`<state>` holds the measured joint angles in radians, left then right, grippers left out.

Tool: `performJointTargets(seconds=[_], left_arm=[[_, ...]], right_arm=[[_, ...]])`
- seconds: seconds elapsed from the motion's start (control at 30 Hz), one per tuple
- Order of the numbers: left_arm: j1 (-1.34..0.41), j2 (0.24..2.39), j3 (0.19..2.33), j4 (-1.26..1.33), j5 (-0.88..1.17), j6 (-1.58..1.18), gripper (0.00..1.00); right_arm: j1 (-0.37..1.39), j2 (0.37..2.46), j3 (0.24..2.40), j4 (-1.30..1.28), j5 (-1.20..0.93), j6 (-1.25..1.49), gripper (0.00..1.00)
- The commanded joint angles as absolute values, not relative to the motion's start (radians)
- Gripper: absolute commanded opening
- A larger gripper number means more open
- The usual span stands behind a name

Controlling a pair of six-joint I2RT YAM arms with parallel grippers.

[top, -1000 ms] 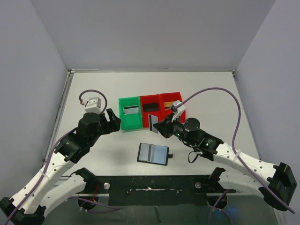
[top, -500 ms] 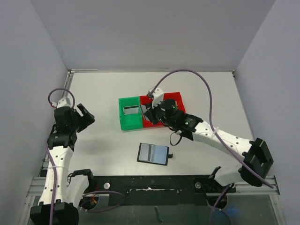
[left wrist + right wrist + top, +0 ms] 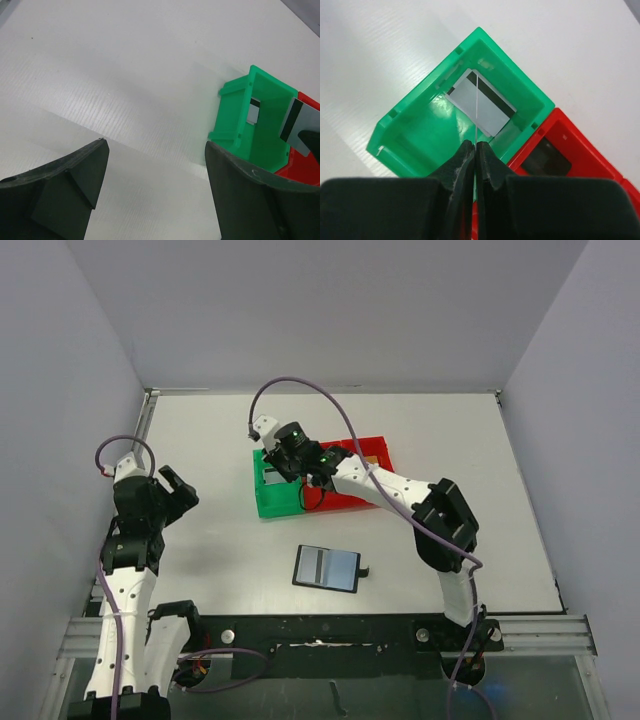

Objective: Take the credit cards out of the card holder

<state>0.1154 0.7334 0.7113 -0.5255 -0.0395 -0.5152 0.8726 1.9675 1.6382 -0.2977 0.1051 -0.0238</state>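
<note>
Pinching thin silvery-grey plastic card (image 3: 305,120) edge-on in right gripper (image 3: 475,145) over green plastic bin (image 3: 405,131); holding left gripper (image 3: 156,150) spread wide, empty.

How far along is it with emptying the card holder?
Well along. One grey card lies in the green bin, a dark card in the red bin. The right gripper, jaws shut, holds another card edge-on over the green bin. Remaining: release it; whether the open card holder holds more is unclear.
</note>
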Motion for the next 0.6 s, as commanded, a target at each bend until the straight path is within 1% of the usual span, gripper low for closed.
performJointTargets(seconds=[0.0, 0.27, 0.57], left_arm=[[0.123, 0.721, 0.719, -0.47, -0.067, -0.517, 0.77], [0.123, 0.712, 0.718, -0.473, -0.073, -0.517, 0.77], [0.122, 0.711, 0.717, -0.469, -0.073, -0.514, 0.77]], right_arm=[[0.884, 2.018, 1.738, -0.3, 0.138, -0.216, 0.0], [0.894, 2.116, 1.767, -0.245, 0.168, -0.513, 0.0], [0.9, 2.206, 1.794, -0.17, 0.223, -0.749, 0.02]])
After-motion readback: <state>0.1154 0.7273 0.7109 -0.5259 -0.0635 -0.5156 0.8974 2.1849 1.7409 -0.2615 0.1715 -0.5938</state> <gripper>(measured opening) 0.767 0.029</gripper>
